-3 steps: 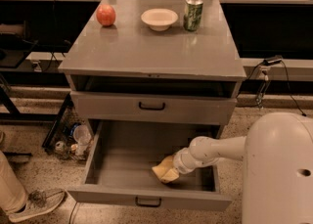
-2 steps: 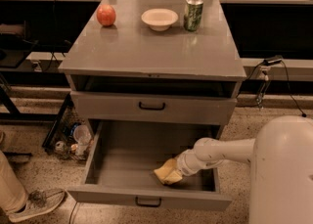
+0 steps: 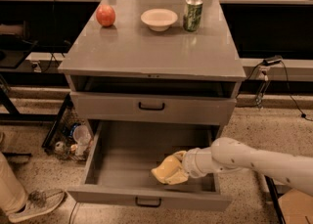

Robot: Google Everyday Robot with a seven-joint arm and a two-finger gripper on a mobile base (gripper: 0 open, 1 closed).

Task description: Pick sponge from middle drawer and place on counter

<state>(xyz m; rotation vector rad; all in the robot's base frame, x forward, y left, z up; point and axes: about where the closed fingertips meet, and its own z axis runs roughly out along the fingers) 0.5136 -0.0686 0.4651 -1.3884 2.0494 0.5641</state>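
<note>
Pale-yellow sponge (image 3: 160, 174) inside open middle drawer (image 3: 146, 196) | hand (image 3: 171, 167) closed on it, holding it | counter (image 3: 151, 52) above

You get dim, warm light from overhead, with soft glare across the rear of the bench (image 3: 146, 54). The back of the middle drawer (image 3: 124, 162) lies in shadow. The claw (image 3: 168, 169) sits inside at front right, better lit.

The tool (image 3: 176, 167) lay inside the open lower drawer (image 3: 122, 159), its tip closed on the pale sponge (image 3: 164, 173), holding it. The arm (image 3: 254, 162) ran off the right edge. A shoe (image 3: 36, 204) and trouser leg (image 3: 10, 189) were cut off at lower left. The can (image 3: 192, 14) had an unreadable label.
</note>
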